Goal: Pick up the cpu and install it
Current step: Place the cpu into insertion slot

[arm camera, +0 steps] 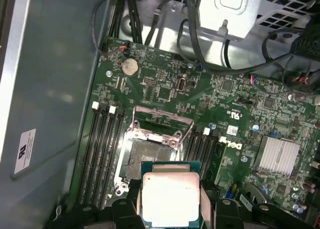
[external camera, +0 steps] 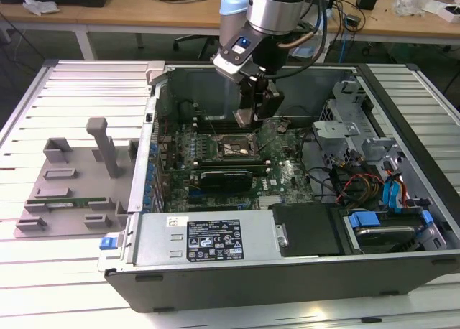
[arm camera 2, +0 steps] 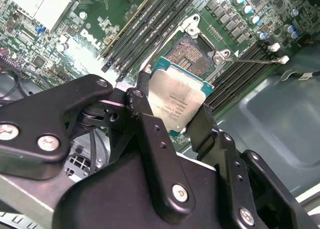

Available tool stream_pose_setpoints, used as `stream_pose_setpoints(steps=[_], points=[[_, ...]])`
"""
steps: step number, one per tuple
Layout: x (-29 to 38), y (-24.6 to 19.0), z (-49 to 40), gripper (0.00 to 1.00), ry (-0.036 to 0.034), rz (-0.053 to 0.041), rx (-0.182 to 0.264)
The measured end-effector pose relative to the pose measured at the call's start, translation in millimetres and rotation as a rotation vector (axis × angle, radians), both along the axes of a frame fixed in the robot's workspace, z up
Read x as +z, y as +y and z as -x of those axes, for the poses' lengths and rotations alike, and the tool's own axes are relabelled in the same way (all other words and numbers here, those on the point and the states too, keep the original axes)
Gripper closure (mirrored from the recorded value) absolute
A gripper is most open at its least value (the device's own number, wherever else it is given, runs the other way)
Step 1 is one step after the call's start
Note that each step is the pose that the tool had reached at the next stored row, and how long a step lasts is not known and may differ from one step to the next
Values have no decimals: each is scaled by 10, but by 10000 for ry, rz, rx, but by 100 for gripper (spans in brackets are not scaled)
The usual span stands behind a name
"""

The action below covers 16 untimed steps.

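The cpu (arm camera 2: 177, 99) is a flat square chip with a silvery top and a thin green edge, and my gripper (arm camera 2: 174, 103) is shut on it by two opposite sides. In the exterior view the gripper (external camera: 255, 117) hangs inside the open computer case, holding the cpu (external camera: 245, 118) a little above the motherboard. The socket (arm camera: 149, 154) lies just beyond the chip (arm camera: 170, 194), with its metal load frame (arm camera: 161, 120) swung open. The black fingers (arm camera 2: 145, 101) flank the chip in both wrist views. The socket (arm camera 2: 192, 56) is uncovered and nothing sits in it.
Memory slots (arm camera: 102, 139) run along both sides of the socket. A black graphics card (external camera: 226, 177), a finned heat sink (arm camera: 277, 156), the power supply (external camera: 208, 239), a drive cage (external camera: 345, 121) and loose cables (external camera: 352, 178) crowd the case. A grey fixture tray (external camera: 72, 192) sits outside it.
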<state>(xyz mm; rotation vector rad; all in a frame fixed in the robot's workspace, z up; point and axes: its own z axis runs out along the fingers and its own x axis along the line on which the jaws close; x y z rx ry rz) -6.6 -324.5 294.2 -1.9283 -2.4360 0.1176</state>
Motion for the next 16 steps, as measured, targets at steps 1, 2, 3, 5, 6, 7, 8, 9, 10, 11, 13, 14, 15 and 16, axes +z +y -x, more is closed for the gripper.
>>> stream_pose_setpoints(steps=[1, 2, 3, 5, 6, 7, 8, 9, 10, 11, 13, 14, 15, 16], points=[[-1, 0, 0, 45, 0, 10, -91], [-1, 0, 0, 45, -1, 11, -139], [-1, 0, 0, 45, -1, 13, -189], [-3, 1, 0, 45, -1, 19, -405], [-3, 1, 0, 45, -1, 20, -482], [-3, 1, 0, 45, -1, 21, -542], [-3, 0, 0, 45, -1, 24, -613], [-3, 0, 0, 45, 0, 25, -661], [-3, 0, 0, 45, -1, 29, -760], [-3, 0, 0, 45, -1, 39, -829], [-4, 0, 0, 45, -1, 56, -998], [-4, 0, 0, 45, -1, 62, -1047], [-5, 0, 0, 45, -1, 68, -1089], [-5, 0, 0, 45, -2, 73, -1152]])
